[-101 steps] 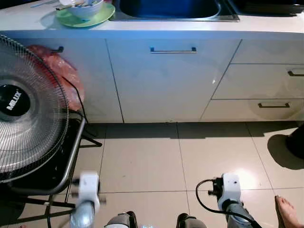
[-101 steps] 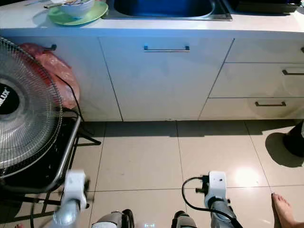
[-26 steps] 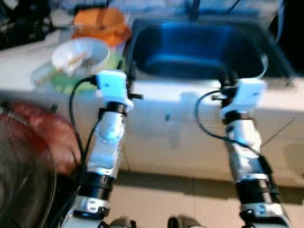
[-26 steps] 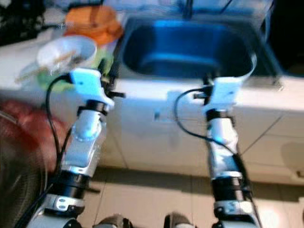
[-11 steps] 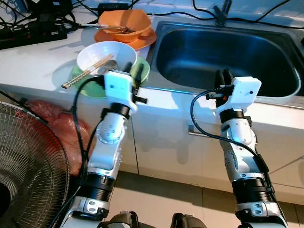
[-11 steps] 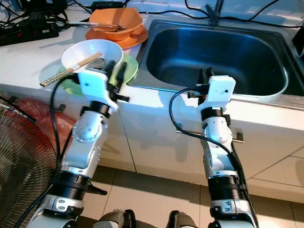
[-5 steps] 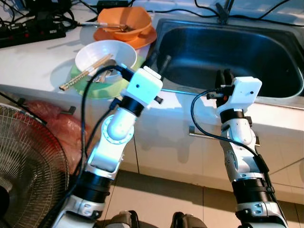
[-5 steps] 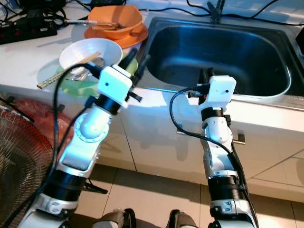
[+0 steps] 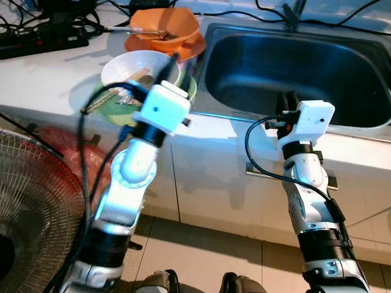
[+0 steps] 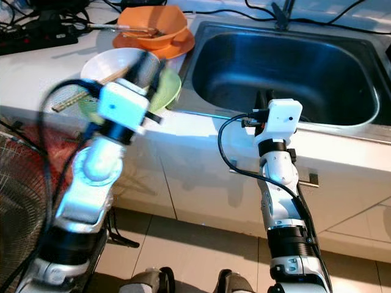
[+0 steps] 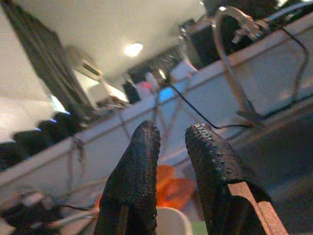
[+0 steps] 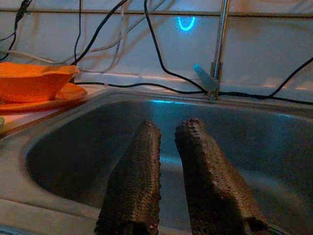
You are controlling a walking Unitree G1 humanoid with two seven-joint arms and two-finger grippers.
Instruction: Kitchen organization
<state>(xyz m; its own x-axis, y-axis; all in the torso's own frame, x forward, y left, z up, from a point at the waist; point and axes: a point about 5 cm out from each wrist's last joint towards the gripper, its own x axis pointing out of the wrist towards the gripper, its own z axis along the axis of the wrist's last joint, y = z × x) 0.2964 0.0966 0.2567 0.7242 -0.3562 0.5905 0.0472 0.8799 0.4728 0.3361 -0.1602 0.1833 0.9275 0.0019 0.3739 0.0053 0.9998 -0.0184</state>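
Observation:
A white bowl (image 9: pixel 137 66) holding chopsticks (image 10: pixel 66 101) sits on a green plate (image 10: pixel 168 89) on the counter left of the steel sink (image 9: pixel 342 79). Behind it an orange bowl (image 9: pixel 165 23) rests on an orange plate (image 9: pixel 166 45). My left gripper (image 9: pixel 170 63) is raised just above the white bowl's near rim, blurred. In the left wrist view the left gripper (image 11: pixel 168 132) is open and holds nothing. My right gripper (image 9: pixel 286 99) hovers at the sink's front edge, pointing into the basin. In the right wrist view the right gripper (image 12: pixel 168 128) is slightly open and holds nothing.
A standing fan (image 9: pixel 30 201) and a red plastic bag (image 9: pixel 70 162) are low on my left, against the white cabinet. Power strips and cables (image 9: pixel 43 38) lie at the back of the counter. The tap (image 12: pixel 218 44) rises behind the sink. A drawer handle (image 10: pixel 308 178) sits below the counter.
My left arm has risen from low by the fan to above the white bowl. The right arm has risen to the sink's edge.

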